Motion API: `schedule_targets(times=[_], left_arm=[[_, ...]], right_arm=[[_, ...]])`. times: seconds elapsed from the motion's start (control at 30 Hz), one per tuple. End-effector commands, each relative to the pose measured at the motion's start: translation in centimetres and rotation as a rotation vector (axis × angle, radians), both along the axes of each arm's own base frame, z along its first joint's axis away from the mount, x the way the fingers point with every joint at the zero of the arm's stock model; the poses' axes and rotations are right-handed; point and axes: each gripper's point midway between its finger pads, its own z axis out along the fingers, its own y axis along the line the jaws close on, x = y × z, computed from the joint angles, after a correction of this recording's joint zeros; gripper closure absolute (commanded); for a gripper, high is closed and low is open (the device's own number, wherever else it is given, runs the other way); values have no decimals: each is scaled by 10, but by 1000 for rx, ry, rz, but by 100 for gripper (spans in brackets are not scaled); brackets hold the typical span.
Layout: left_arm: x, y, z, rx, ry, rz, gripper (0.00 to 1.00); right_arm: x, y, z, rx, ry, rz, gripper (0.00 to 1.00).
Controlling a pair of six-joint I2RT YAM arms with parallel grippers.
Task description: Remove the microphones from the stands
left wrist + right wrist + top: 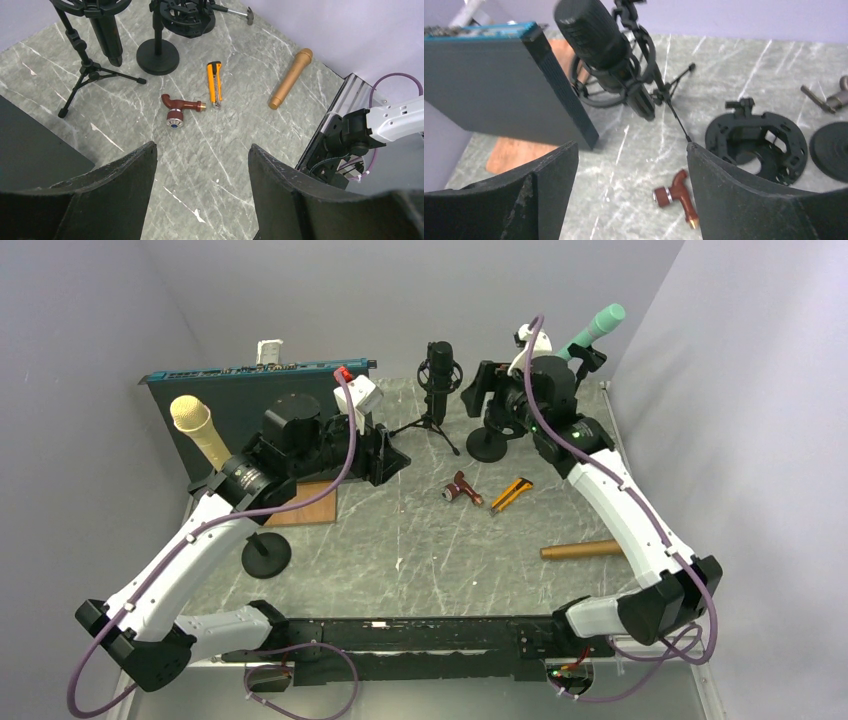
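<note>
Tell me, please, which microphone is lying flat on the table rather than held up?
The gold-brown microphone, lying on the table at right; the yellow microphone, black microphone and teal microphone are all raised off it.

The table is lit brightly and evenly from above; only soft, short shadows are cast. The left wrist view is rendered sharp. In the right wrist view, the black microphone at 11 o'clock is blurred, and the right end effector at 6 o'clock is left dark.

Top camera: high at the near side, looking down. Wrist cameras: closer, angled down; both catch red tap and microphone.
</note>
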Motion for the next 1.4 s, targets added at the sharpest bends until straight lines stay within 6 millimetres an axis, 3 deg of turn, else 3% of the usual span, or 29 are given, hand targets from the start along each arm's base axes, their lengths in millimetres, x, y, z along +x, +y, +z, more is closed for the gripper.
schedule_targets(times=[0.0,0.27,0.57,1.0,1.37], left_arm=[[1,-1,12,-31,-41,4,29],[7,5,11,-20,-62,46,30],[2,7,18,-41,-77,44,30],[2,8,20,-45,-87,46,30],[5,8,16,-30,-76,52,31]], right_arm=[[9,17,54,137,-202,-65,18],[18,42,67,68,-278,-166,14],[46,58,59,-61,-275,-236,14],[79,70,38,-185,-248,-269,24],[87,79,25,-211,-225,-247,46]])
